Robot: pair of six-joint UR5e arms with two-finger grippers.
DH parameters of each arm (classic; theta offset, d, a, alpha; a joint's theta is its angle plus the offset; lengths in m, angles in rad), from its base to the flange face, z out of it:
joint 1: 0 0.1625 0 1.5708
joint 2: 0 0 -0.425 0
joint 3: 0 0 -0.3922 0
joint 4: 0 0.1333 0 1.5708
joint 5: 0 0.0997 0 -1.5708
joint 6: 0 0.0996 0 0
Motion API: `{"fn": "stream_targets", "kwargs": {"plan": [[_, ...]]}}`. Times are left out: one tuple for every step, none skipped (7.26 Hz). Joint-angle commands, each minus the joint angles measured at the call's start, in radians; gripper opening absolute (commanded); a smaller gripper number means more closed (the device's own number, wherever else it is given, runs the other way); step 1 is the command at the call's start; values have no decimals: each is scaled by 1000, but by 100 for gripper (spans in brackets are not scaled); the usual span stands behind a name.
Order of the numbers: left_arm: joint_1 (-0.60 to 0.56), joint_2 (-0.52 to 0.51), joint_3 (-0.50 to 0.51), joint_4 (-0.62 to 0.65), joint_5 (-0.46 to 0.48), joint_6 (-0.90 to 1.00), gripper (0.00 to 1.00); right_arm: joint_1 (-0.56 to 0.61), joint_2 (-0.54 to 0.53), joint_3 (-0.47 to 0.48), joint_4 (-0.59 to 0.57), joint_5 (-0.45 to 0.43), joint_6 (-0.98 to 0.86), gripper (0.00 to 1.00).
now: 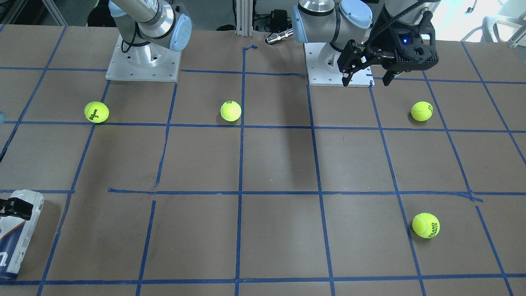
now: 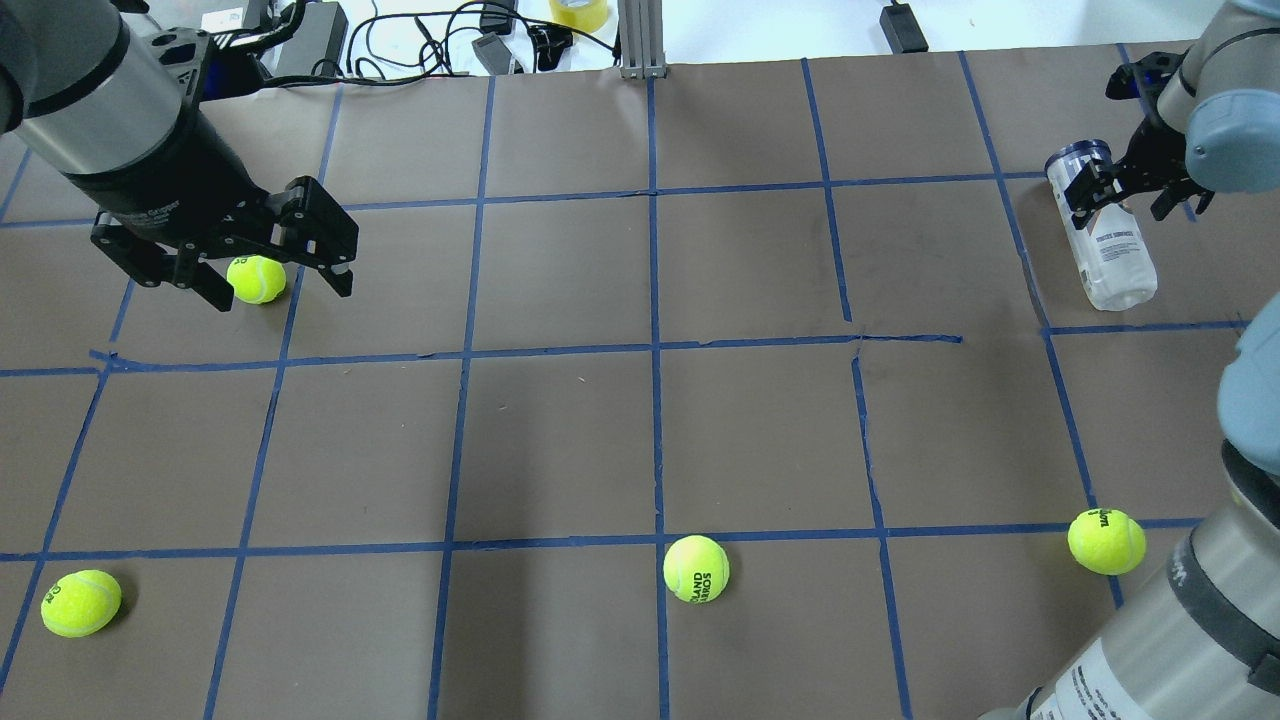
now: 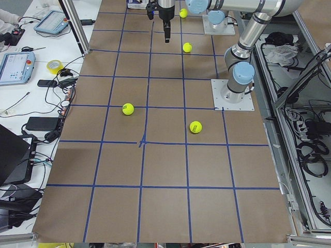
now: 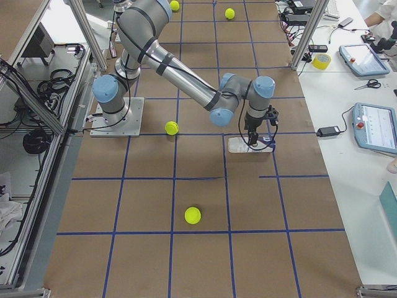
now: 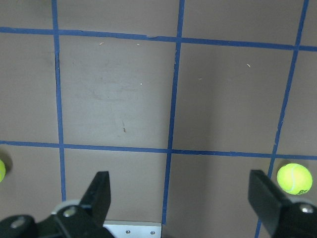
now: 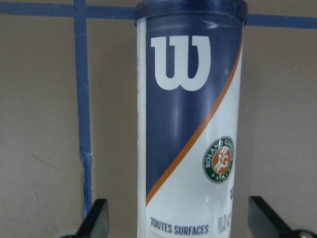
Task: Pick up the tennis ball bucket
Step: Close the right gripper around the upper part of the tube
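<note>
The tennis ball bucket [image 2: 1105, 235], a clear tube with a white and navy label, lies on its side at the table's far right. It also shows in the front view [image 1: 18, 234] and fills the right wrist view [image 6: 190, 124]. My right gripper [image 2: 1125, 185] is open and hovers just above the tube, away from its dark-rimmed end. Its fingers [image 6: 96, 220] point down toward either side. My left gripper [image 2: 280, 292] is open and empty, hovering above the table at the far left with a loose ball [image 2: 257, 279] off to one side.
Three more yellow-green tennis balls lie loose: front left [image 2: 80, 603], front middle [image 2: 696, 568] and front right [image 2: 1106, 541]. Both arm bases [image 1: 143, 61] stand at the robot's edge. Cables and boxes lie beyond the table's far edge [image 2: 420, 40].
</note>
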Motion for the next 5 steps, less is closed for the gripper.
{"fn": "stream_targets", "kwargs": {"plan": [[0,0,-3,-1,1,0,100,-1,46,-1,-36,6,-7,98],[0,-1,-3,-1,3,0,100,-3,72,-1,-54,4,-18,98],[2,-6,-5,0,3,0,100,-6,92,-1,-77,3,-40,96],[3,-6,-5,9,1,0,100,-16,101,-1,-77,6,-39,95],[2,-12,-3,12,0,0,100,-17,104,-1,-77,6,-38,92]]}}
